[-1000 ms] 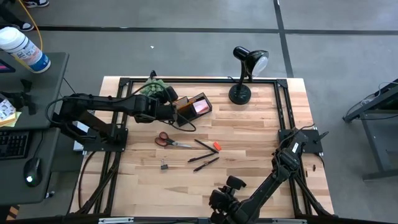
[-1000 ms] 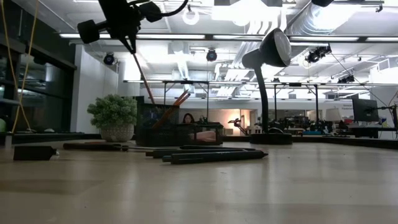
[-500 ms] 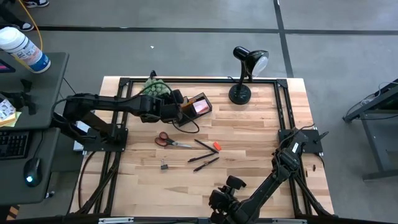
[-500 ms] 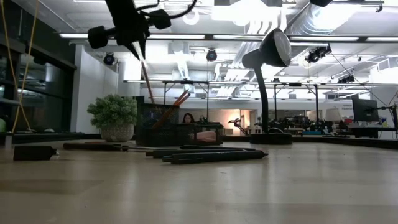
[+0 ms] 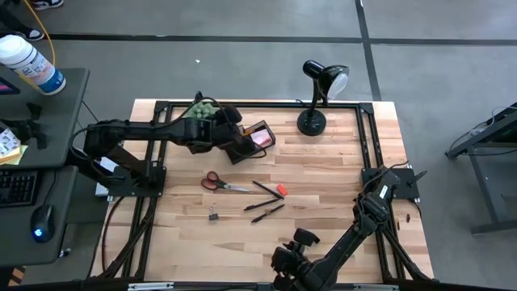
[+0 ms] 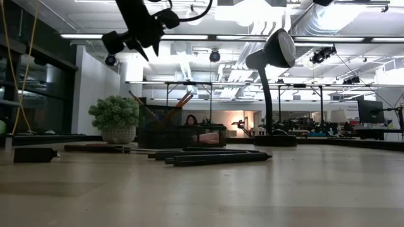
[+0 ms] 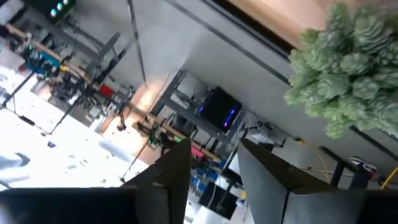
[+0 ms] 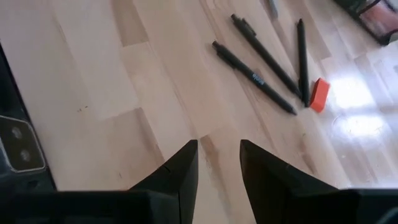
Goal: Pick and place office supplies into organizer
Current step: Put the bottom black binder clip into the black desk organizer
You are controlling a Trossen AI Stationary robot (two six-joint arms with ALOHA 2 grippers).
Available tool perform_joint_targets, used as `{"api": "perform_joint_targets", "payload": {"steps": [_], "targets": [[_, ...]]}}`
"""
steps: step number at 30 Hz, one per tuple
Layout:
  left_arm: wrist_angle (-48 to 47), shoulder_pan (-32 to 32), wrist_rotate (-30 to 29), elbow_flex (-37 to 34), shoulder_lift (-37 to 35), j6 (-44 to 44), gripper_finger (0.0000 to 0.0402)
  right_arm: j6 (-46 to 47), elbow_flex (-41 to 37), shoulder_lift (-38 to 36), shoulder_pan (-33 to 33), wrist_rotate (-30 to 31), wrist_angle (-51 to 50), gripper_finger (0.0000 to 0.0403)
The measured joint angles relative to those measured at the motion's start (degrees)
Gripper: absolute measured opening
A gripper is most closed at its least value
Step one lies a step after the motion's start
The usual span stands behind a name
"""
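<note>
Nearest, at the tabletop's front edge, the right hand (image 8: pixel 216 163) waits low with its fingers released and nothing between them. Mid-tabletop lie the items not yet stowed: a clip (image 5: pixel 213 215) nearest the front, two pens (image 5: pixel 266 212) beside it, then the scissors (image 5: pixel 216 183), a third pen (image 5: pixel 264 188) and the eraser (image 5: pixel 281 191) touching that pen's end. Farther back, toward the rear left corner, stands the organizer (image 5: pixel 252 139), holding a pink pad (image 5: pixel 259 138) and, in the low view, pencils (image 6: pixel 184 100) leaning upright. The left hand (image 5: pixel 229 132) hovers just above the organizer's left side, fingers parted and empty in its wrist view, beside the plant (image 5: pixel 203 111); a lamp (image 5: pixel 317 97) stands along the rear edge. The step in hand appears to be a release over the organizer. The next move likely calls for lifting clear and reaching frontward to the scissors or a pen.
</note>
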Motion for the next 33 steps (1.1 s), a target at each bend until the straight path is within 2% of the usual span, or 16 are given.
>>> {"api": "perform_joint_targets", "payload": {"steps": [4,9,16,20,24,27,30,33], "targets": [[0.11,0.0,0.0,0.0,-1.56,-4.4,0.0128,-2.02,0.0,0.0,-1.26,1.19,-0.43,0.0112],[-1.44,-1.34,4.67,0.0,-5.68,-15.97,0.0122,-3.4,0.0,0.0,-2.74,1.56,-0.53,0.0112],[-3.24,-5.14,22.91,0.02,-12.35,-39.08,0.0106,-2.58,-0.51,0.0,-2.31,0.33,-0.57,0.0112],[-2.75,-9.12,32.18,0.02,-13.92,-48.62,0.0096,-0.3,-3.62,0.0,-2.33,-2.5,-0.62,0.0112],[0.67,-14.48,39.78,0.0,-14.63,-52.46,0.0085,2.78,-7.38,0.07,-2.13,-7.29,-0.63,0.0112],[3.9,-18.84,44.16,0.0,-14.52,-54.18,0.0076,3.25,-8.13,0.07,-1.9,-7.98,-0.62,0.0112],[6.43,-23.04,45.61,-0.01,-14.53,-57.05,0.0066,3.05,-8.26,-0.23,-1.55,-7.81,-0.64,0.0112],[9.16,-26.55,44.67,-1.41,-14.53,-60.36,0.0057,1.95,-8.26,-2.18,-1.5,-6.46,-0.63,0.0112]]}}
